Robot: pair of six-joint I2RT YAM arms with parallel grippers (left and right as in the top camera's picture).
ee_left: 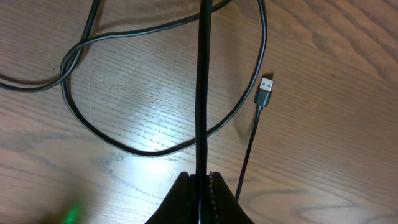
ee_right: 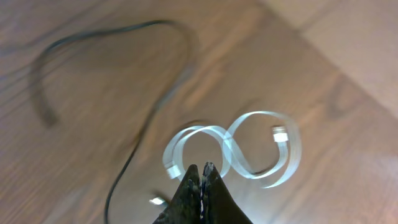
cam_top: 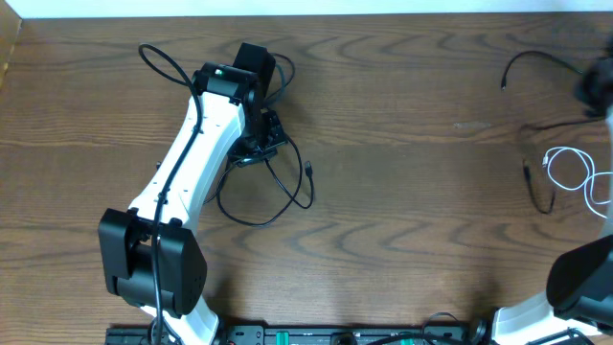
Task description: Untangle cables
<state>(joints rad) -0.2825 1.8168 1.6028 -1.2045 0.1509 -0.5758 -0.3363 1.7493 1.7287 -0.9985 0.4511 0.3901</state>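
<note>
A wooden table (cam_top: 402,125) fills the overhead view. The left arm (cam_top: 187,158) reaches from the near left corner up toward the far left part of the table. Only part of the right arm (cam_top: 584,273) shows, at the near right corner.

One black cable (ee_left: 202,81) lies on the left half of the table, under and around the end of the left arm. Its slack makes a wide loop on the wood on the near side of the wrist. A second black cable (ee_right: 112,28) curves over the wood near the right edge, well apart from the first. The white cable (ee_right: 231,146) also lies near the right edge, just beside the second black cable, coiled in a loose figure eight.

The left gripper (ee_left: 200,186) has its jaws pinched on the first black cable, which runs straight and taut away from the fingertips above the loop.

The right gripper (ee_right: 200,177) has its jaws pressed together, with the tips high above the table, clear of the white figure eight. The blurred view shows no white cable caught between them.

A USB plug (ee_left: 266,92) on a thin black lead rests flat on the wood just right of the loop, touching nothing.
</note>
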